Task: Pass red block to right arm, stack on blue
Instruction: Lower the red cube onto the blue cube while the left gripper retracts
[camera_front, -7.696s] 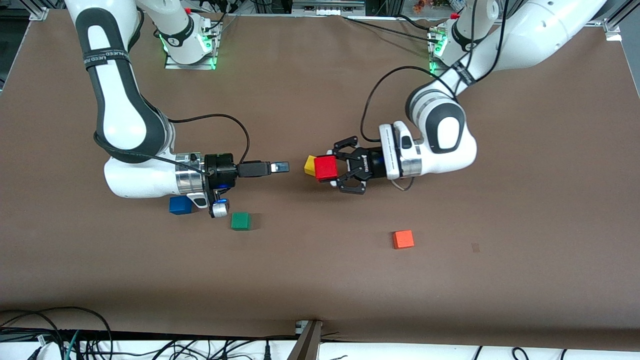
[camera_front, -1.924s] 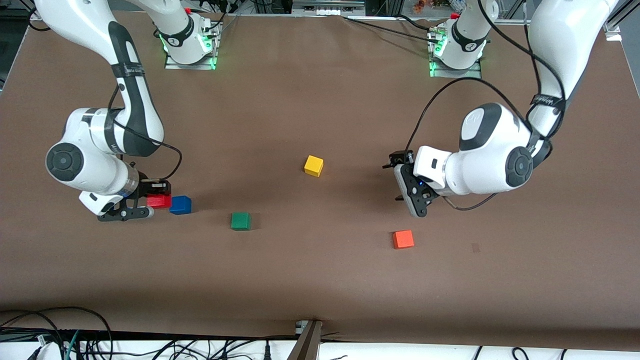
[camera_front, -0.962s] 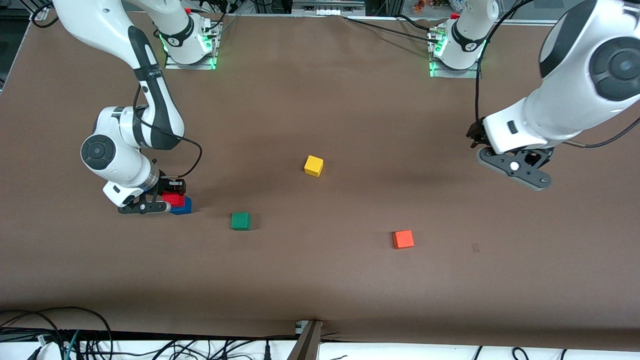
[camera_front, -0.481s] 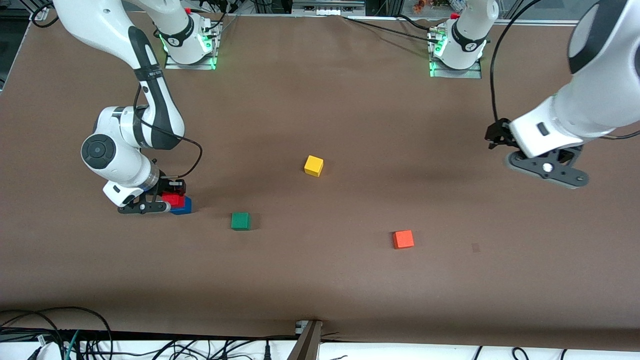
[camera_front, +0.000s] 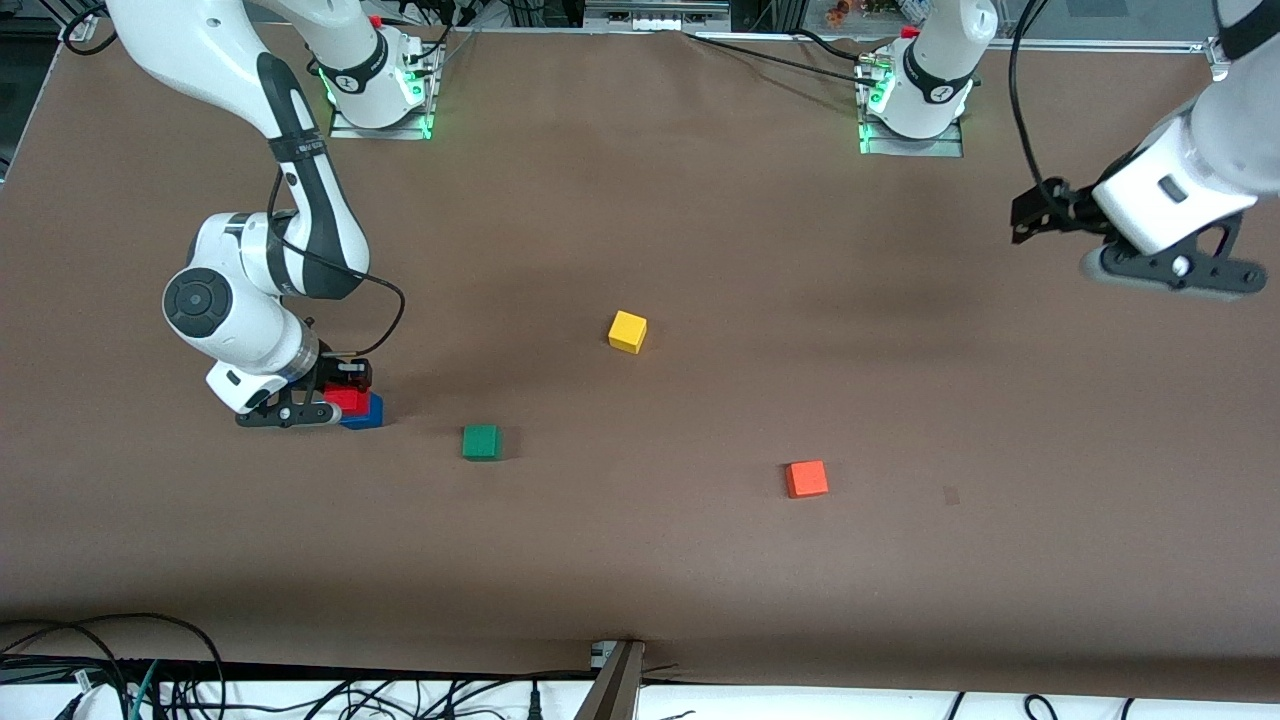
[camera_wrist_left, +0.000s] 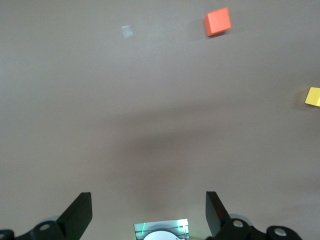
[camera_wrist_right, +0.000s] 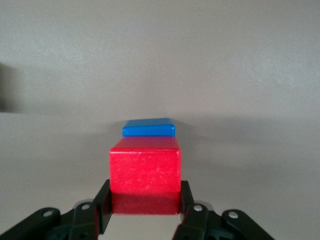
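Observation:
My right gripper (camera_front: 336, 397) is shut on the red block (camera_front: 347, 399) and holds it on top of the blue cube (camera_front: 366, 415), toward the right arm's end of the table. The red block covers most of the blue cube; I cannot tell whether it rests on it. In the right wrist view the fingers (camera_wrist_right: 103, 205) clamp both sides of the red block (camera_wrist_right: 145, 170), and a strip of the blue cube (camera_wrist_right: 149, 128) shows past it. My left gripper (camera_front: 1100, 243) is open and empty, raised high over the left arm's end of the table; its own view (camera_wrist_left: 147, 212) shows bare table and a metal arm mount between the fingers.
A green cube (camera_front: 481, 441) lies beside the blue cube, toward the table's middle. A yellow cube (camera_front: 627, 331) lies at the middle. An orange cube (camera_front: 806, 478) lies nearer the front camera, toward the left arm's end. The left wrist view shows the orange cube (camera_wrist_left: 217, 22) and the yellow cube (camera_wrist_left: 313, 96).
My left arm has lifted and drawn back toward its own end of the table, empty. My right gripper and the red block have come down over the blue cube.

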